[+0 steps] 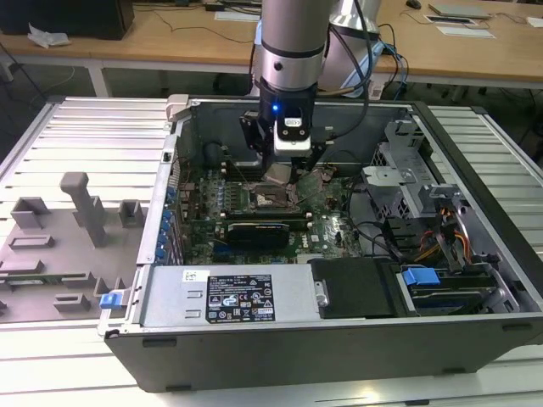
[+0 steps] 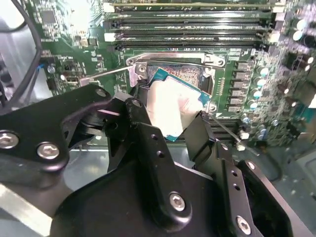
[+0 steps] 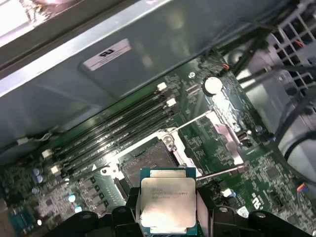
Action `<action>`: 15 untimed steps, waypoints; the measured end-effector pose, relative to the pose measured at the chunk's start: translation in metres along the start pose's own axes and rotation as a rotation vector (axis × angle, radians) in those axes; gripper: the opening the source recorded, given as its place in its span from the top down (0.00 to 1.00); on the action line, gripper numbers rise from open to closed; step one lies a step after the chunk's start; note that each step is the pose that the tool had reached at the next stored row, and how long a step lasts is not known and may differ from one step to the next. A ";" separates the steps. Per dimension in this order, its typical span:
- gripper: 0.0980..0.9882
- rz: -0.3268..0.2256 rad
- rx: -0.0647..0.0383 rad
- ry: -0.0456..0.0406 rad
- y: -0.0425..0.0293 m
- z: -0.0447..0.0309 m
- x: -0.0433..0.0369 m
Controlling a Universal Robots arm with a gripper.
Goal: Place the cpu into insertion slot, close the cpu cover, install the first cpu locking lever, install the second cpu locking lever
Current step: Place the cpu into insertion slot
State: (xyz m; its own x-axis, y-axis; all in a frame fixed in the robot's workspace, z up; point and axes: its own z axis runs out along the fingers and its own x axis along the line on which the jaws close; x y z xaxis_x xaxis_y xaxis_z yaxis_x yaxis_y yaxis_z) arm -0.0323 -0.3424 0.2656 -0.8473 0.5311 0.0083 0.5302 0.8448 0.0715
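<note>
Silver-topped and green-edged, the cpu is clamped on two opposite edges between the black fingers of the gripper. In the exterior view the arm hangs in the centre of the frame over the open computer case. There the gripper holds the chip just above the green motherboard, clear of its surface. The insertion slot lies directly below and just ahead of the chip, and its dark pin field is uncovered. The second wrist view shows the cpu tilted, one corner overlapping the socket frame; actual contact cannot be confirmed. The cpu cover stands swung open beside the socket. Two thin locking levers, one and the other, are raised off the board. Long memory slots run alongside the socket's far edge. A black expansion card sits just below the socket in the exterior view. A grey moulded tray occupies the exterior view's left.
</note>
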 end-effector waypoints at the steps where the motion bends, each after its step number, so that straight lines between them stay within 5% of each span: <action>1: 0.51 0.016 0.000 -0.0011 0.0000 0.0001 0.0000; 15: 0.51 0.302 -0.002 -0.0216 -0.0002 0.0023 0.0000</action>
State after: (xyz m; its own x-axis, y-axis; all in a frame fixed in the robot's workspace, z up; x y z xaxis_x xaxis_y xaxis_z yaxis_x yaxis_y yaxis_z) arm -0.0324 -0.3424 0.2634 -0.6508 0.7592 0.0082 0.7577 0.6487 0.0712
